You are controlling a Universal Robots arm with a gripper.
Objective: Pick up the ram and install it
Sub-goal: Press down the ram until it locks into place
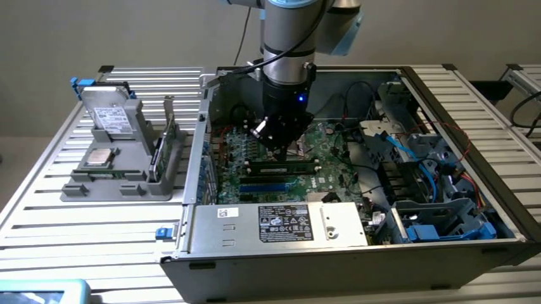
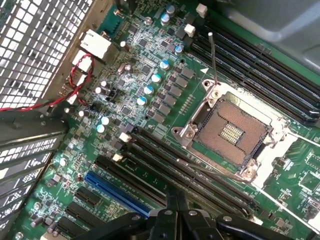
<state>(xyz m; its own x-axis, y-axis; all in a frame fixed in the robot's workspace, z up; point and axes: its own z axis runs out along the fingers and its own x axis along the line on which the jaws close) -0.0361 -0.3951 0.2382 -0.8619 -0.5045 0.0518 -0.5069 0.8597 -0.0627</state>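
The ram (image 1: 283,169), a thin dark green stick with a pale label, lies along a memory slot on the motherboard (image 1: 245,149) inside the open computer case. My gripper (image 1: 283,147) hangs just behind and above it, near the middle of the board. In the wrist view my gripper (image 2: 176,202) is shut, its black fingertips (image 2: 169,220) pressed together with nothing between them, right over the long black slots (image 2: 200,180) beside the open processor socket (image 2: 232,132). Whether the tips touch the ram I cannot tell.
A blue slot (image 2: 117,192) runs beside the black ones. The power supply box (image 1: 279,223) fills the case's near side and cables and drive bays (image 1: 439,221) crowd the exterior view's right. A grey holder (image 1: 118,183) at the left carries a bracketed green card (image 1: 167,149).
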